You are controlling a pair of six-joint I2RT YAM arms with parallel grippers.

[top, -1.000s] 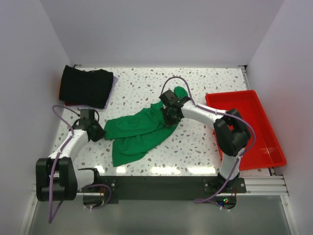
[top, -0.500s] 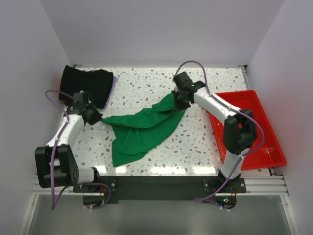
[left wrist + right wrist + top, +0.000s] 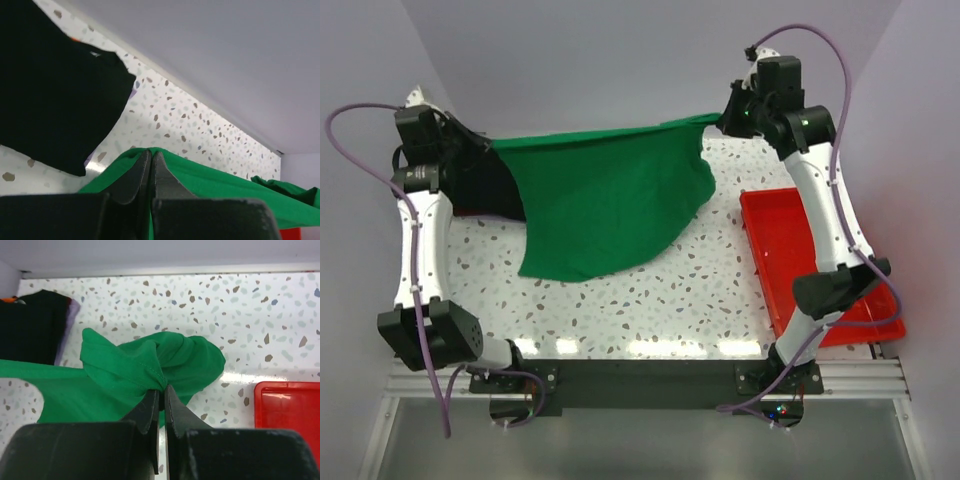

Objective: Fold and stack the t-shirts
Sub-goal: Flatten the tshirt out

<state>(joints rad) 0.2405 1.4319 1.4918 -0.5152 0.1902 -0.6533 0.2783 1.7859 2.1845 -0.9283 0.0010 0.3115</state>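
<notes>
Speckled table (image 3: 650, 300), white walls. Green t-shirt (image 3: 610, 200): stretched aloft, upper centre, clamped at opposite ends by left gripper (image 3: 151, 152) and right gripper (image 3: 161, 387). Risk: cloth may be pulled free under tension; fold skewed by bunched corner.

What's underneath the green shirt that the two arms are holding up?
Speckled table shows below the lifted green shirt, and a black shirt pokes out at its left edge. Whatever lies directly beneath the cloth is hidden from above.

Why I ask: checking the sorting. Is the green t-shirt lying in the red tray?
No, the green t-shirt hangs stretched between the left pincer and the right pincer, clear of the red tray.
</notes>
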